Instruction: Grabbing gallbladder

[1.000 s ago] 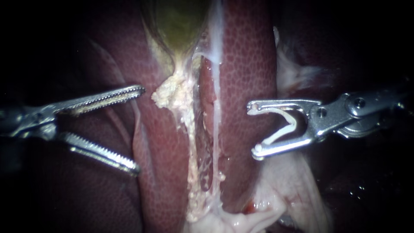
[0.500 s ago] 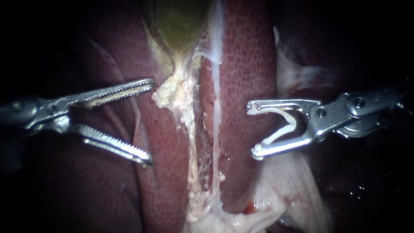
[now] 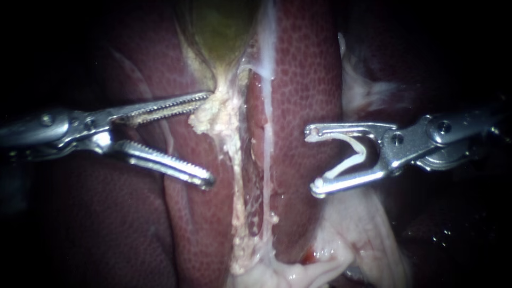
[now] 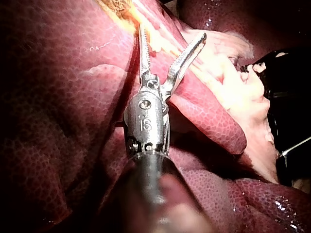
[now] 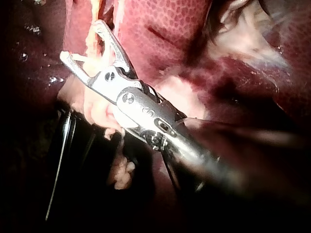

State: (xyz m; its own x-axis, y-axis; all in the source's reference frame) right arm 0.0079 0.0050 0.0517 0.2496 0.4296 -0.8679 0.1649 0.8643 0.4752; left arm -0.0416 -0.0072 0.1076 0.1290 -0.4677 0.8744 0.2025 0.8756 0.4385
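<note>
The greenish gallbladder [image 3: 221, 32] lies at the top centre and narrows into a pale, crumbly strip of tissue [image 3: 218, 114] that runs down between the liver lobes [image 3: 304, 80]. My left instrument [image 3: 209, 140] has serrated jaws that stand open. Its upper jaw tip touches the pale strip just below the gallbladder, and its lower jaw lies on the liver. In the left wrist view the left instrument [image 4: 171, 35] shows the same gap, with tissue ahead of it. My right instrument [image 3: 313, 159] hangs apart over the liver. Its jaws stand wide and hold a white clip [image 3: 352, 154] between them, as the right wrist view also shows for the right instrument [image 5: 82, 40].
Pale, whitish tissue [image 3: 352, 234] lies below the right instrument, with more of this pale tissue [image 3: 368, 90] above it. A thin white strand [image 3: 266, 106] runs down the liver beside the pale strip. Dark liver [image 3: 96, 224] fills the lower left.
My left instrument has moved right, with its jaws still open, until the upper jaw reached the pale strip below the gallbladder. The right instrument has not moved.
</note>
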